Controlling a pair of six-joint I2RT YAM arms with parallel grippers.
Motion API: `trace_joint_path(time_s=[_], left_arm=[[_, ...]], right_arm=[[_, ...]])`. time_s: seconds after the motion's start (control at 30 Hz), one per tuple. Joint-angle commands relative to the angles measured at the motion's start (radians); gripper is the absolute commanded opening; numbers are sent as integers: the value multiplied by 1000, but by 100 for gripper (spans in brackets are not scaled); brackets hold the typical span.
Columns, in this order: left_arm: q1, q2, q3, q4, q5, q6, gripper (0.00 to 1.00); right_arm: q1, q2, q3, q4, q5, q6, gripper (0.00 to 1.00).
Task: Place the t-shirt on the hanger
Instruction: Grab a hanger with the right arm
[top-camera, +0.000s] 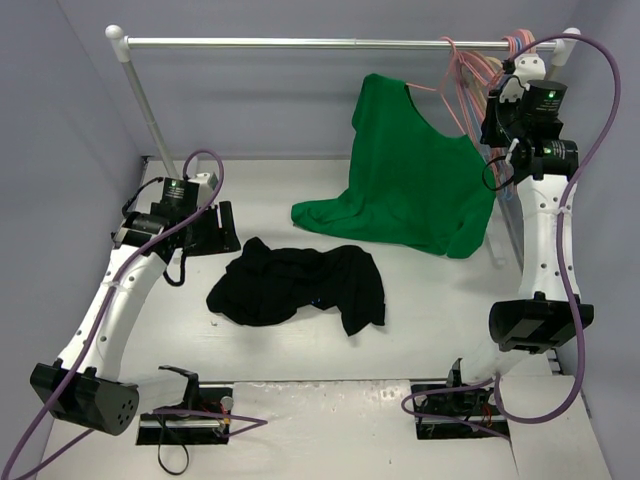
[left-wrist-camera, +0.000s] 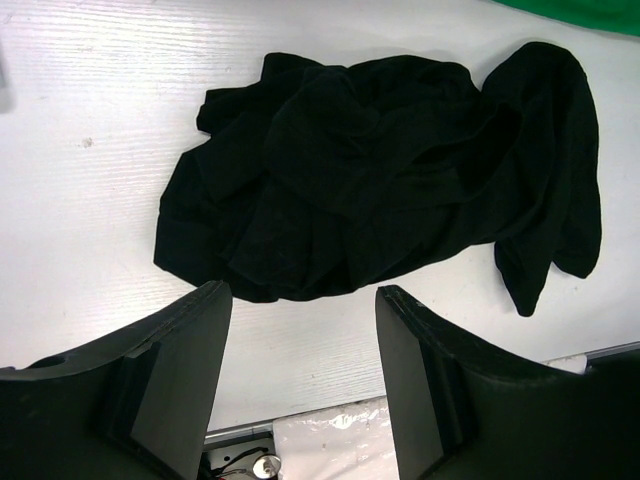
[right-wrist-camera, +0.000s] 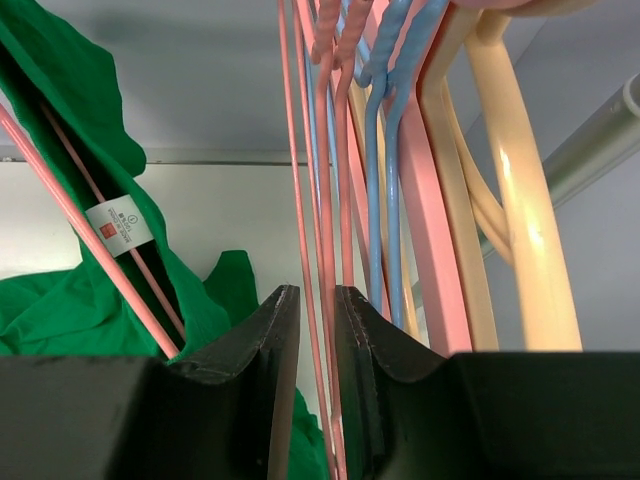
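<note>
The black t-shirt (top-camera: 295, 285) lies crumpled on the white table, and it also shows in the left wrist view (left-wrist-camera: 370, 170). My left gripper (top-camera: 212, 230) is open and empty, just left of the t-shirt; its jaws (left-wrist-camera: 303, 290) stand wide apart above bare table. The thin pink wire hanger (right-wrist-camera: 325, 200) hangs among others at the right end of the rail (top-camera: 470, 75). My right gripper (top-camera: 500, 100) is up at those hangers. Its jaws (right-wrist-camera: 317, 295) are nearly together, with the pink wires between them.
A green t-shirt (top-camera: 415, 190) hangs on another pink hanger from the rail (top-camera: 300, 43), its lower part resting on the table. Blue hangers (right-wrist-camera: 385, 150) and a thick tan hanger (right-wrist-camera: 520, 200) hang right beside the gripped wire. Grey walls enclose the table.
</note>
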Motion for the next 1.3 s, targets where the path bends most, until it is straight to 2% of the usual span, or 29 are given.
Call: trace_joint_path(time_s=[0.0,0.33,0.6,0.77,0.83,1.1,1.27], left_arm=[[-5,-6,27,26,10,13,59],[-5,9,32,33,21,12,59],[-5,17,36,35,18,10,59],[-5,21,43,38,22,5,59],[-6,21,46,39,19,4,59],[-6,21,46,45,5,-1,59],[-5,32,41,44,4,1,59]], right_arm=[[-8,-8,6,86,-5,-17,22],[-6,3,-14,105,-19,-20,21],[-3,-3,-5,122,-50,-18,4],[3,-15,37,128,-53,-28,3],[6,-35,47,144,-50,-28,0],[21,-161,18,223,-48,-41,0],[27,-271,-131,236,-39,-41,0]])
